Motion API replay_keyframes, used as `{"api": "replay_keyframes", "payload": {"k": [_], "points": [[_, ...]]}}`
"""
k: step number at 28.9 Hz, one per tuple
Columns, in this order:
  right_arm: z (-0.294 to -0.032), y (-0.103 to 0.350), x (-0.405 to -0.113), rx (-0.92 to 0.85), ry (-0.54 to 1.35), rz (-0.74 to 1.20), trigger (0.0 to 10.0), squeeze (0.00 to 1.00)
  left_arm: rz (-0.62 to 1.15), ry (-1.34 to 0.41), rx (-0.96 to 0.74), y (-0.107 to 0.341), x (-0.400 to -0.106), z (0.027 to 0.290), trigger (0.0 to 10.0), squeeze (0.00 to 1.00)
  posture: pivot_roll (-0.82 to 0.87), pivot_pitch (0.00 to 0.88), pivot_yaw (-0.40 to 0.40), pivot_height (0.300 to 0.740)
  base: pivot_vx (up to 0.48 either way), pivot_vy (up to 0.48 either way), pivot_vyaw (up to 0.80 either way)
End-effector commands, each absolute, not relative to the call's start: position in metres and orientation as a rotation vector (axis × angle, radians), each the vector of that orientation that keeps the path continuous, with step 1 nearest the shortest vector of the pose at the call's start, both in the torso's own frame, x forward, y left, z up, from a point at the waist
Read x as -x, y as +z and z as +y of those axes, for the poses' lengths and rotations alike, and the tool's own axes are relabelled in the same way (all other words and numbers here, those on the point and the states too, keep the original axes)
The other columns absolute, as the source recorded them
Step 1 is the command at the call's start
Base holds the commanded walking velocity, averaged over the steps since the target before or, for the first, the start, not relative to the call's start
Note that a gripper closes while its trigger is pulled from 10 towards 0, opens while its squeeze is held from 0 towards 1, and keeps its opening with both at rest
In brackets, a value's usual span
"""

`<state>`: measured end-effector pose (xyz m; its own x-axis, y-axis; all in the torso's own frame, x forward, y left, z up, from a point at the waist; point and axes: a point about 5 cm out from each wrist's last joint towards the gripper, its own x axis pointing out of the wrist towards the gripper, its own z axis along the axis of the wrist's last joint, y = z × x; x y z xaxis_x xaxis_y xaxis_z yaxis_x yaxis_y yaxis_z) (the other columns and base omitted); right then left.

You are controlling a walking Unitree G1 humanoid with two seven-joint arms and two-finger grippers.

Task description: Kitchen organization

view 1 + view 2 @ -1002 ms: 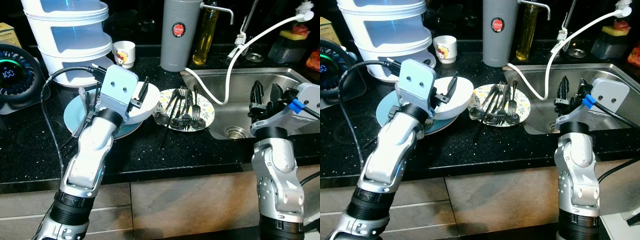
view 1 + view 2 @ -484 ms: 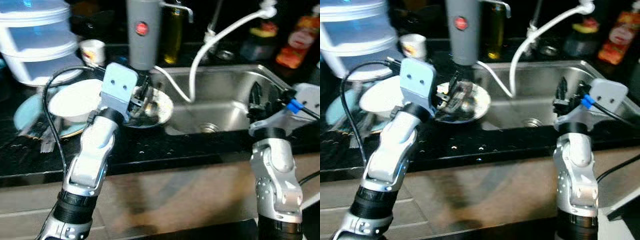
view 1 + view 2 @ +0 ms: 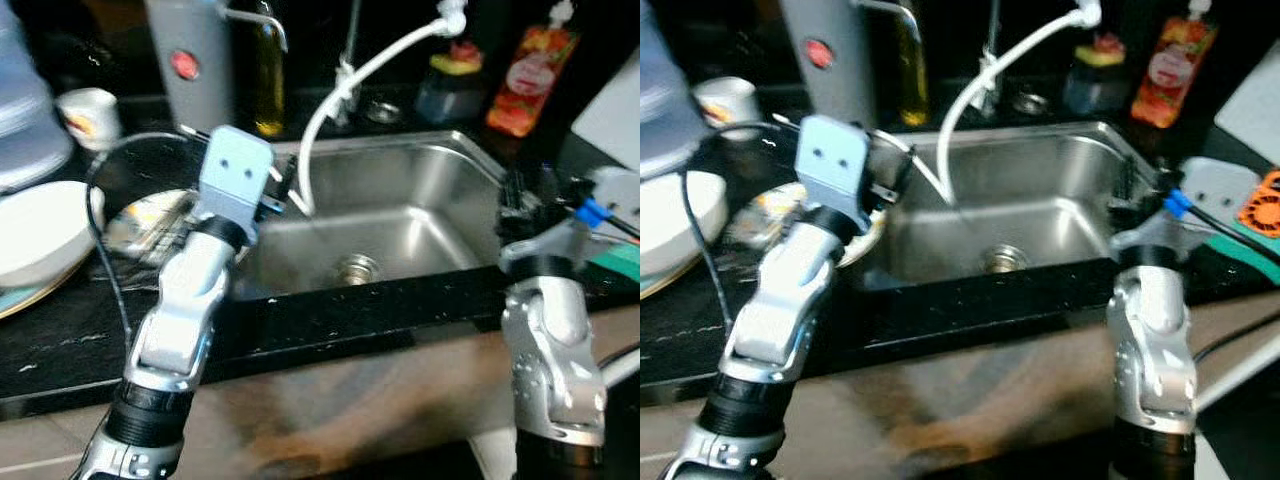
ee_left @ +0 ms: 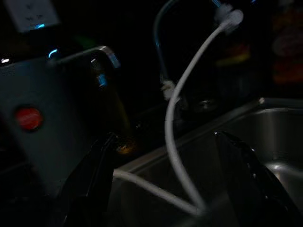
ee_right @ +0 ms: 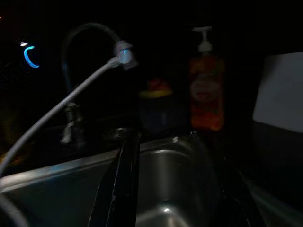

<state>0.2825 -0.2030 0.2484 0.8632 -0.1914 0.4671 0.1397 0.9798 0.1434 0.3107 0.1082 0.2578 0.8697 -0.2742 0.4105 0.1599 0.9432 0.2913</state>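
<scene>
The head camera had swung right over the last second, so the steel sink now sat in the middle of the picture, and the stacked dishes that had been central lay toward the left edge; this was a shift of the view, not of the dishes. A second ago the left end effector hovered over the white bowl; now it hung over the sink's left rim, its two black fingers spread wide and holding nothing. That suggests the robot had turned from the dishes toward the sink with nothing carried across, so the tidying appeared barely begun. The bowl still sat on a pale blue plate on the black desk, far left. Just right of it lay a patterned plate, blurred, with dark cutlery on it that could not be made out clearly. Behind stood a small cup, a grey flask with a red badge, and an oil bottle. A white hose curved from the tap down into the empty basin, where the drain showed. At the far right stood an orange soap bottle. The right end effector was held at the sink's right rim, fingers parted and empty.
</scene>
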Motion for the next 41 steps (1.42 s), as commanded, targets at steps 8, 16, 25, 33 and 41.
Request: {"api": "replay_keyframes", "payload": {"k": [8,16,25,33,41], "points": [[-0.206,0.247,-0.281,-0.105,-0.184,-0.491,10.0,0.00,-0.447,-0.218,-0.224,0.257,-0.311,0.107,10.0,0.00,0.00,0.030,0.003,0.740,0.031,0.000,0.00],[-0.205,0.247,-0.281,-0.106,-0.176,-0.490,10.0,0.00,-0.443,-0.198,-0.217,0.257,-0.310,0.108,10.0,0.00,0.00,0.029,0.002,0.740,0.000,0.000,0.00],[-0.200,0.246,-0.283,-0.104,-0.131,-0.477,10.0,0.00,-0.218,-0.131,-0.205,0.239,-0.315,0.119,10.0,0.00,0.00,0.020,0.004,0.740,0.000,0.000,0.00],[-0.188,0.245,-0.286,-0.093,-0.014,-0.445,10.0,0.00,0.074,-0.057,-0.078,0.245,-0.315,0.162,10.0,0.00,0.06,0.047,-0.024,0.740,0.000,0.000,0.00],[-0.173,0.247,-0.295,-0.093,0.086,-0.431,10.0,0.00,0.143,0.106,-0.119,0.243,-0.314,0.200,10.0,0.00,0.09,0.067,-0.026,0.740,0.000,0.000,0.00]]}}
